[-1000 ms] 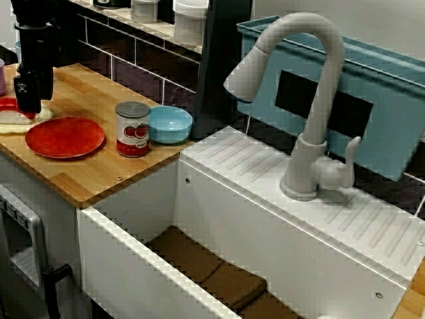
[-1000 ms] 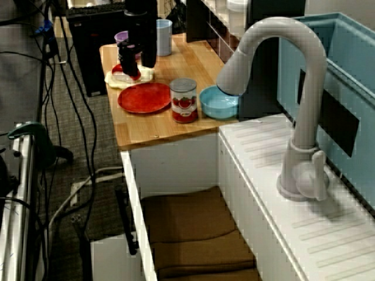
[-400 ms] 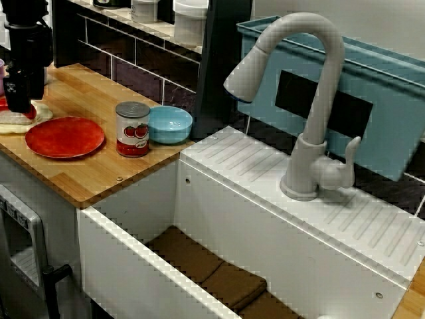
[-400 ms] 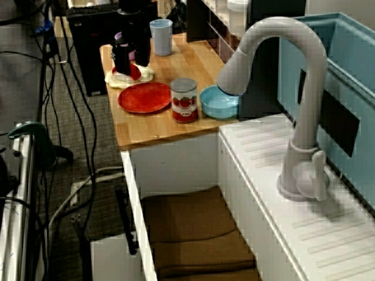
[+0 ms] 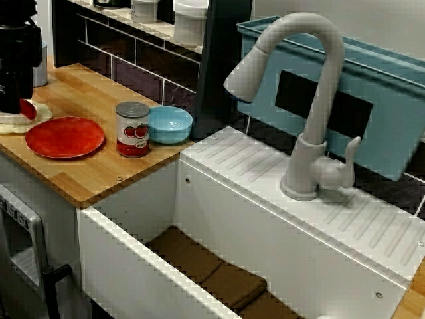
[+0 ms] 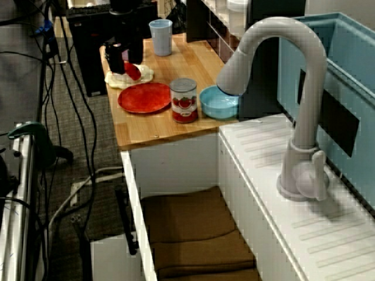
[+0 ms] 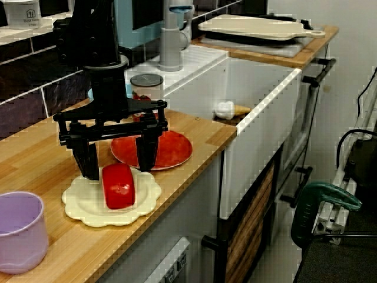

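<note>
In the view from the counter's end, my black gripper (image 7: 118, 160) hangs open over a cream scalloped plate (image 7: 82, 206) on the wooden counter. A red rounded object (image 7: 118, 186) lies on that plate, just under the gap between my fingers (image 7: 88, 160). Neither finger visibly grips it. The view across the sink shows the gripper (image 5: 12, 98) at the far left edge, with the red object (image 5: 27, 109) peeking out beside it. From above the sink, the gripper (image 6: 121, 61) stands over the cream plate (image 6: 140, 76).
A red plate (image 7: 171, 148) lies beside the cream one, with a tomato can (image 5: 133, 129) and a blue bowl (image 5: 169, 124) beyond it. A purple cup (image 7: 20, 231) and a pale blue cup (image 6: 161, 36) stand near the counter's end. The faucet (image 5: 312, 100) rises over the white sink (image 5: 133, 266).
The gripper has drifted towards the counter's far end, away from the red plate, which uncovers the pale blue cup. The red object remains on the cream plate.
</note>
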